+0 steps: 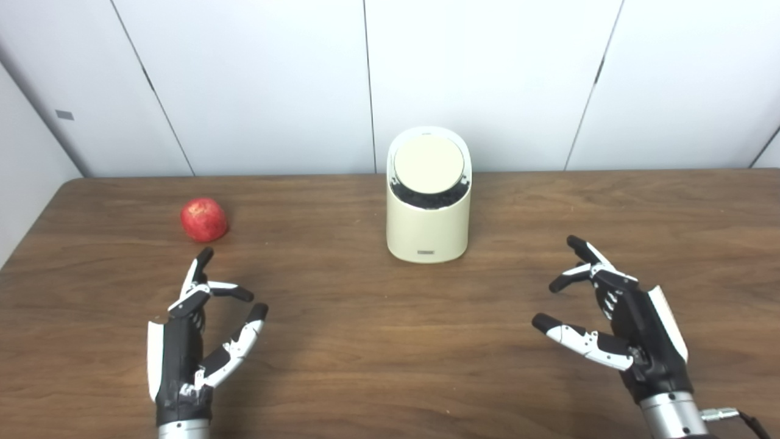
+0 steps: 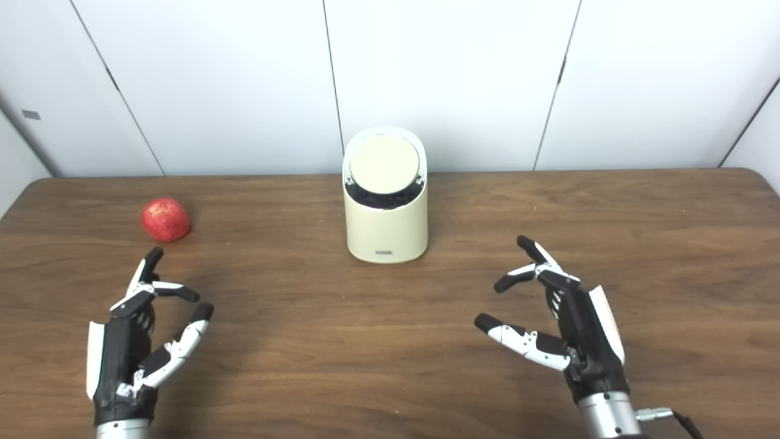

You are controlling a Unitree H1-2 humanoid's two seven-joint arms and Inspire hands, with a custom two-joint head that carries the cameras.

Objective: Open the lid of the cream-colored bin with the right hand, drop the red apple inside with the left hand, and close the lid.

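A cream-colored bin (image 1: 428, 228) stands at the table's middle back, its round lid (image 1: 428, 164) tilted toward me with a dark gap under the lid's front edge. A red apple (image 1: 203, 219) lies on the table at the left. My left hand (image 1: 195, 332) hovers open just in front of the apple, fingertips close to it but apart. My right hand (image 1: 612, 320) hovers open at the right front, well short of the bin, holding nothing.
The brown wooden table (image 1: 378, 341) ends at a white panelled wall (image 1: 487, 73) right behind the bin. Its left edge runs well away from the apple.
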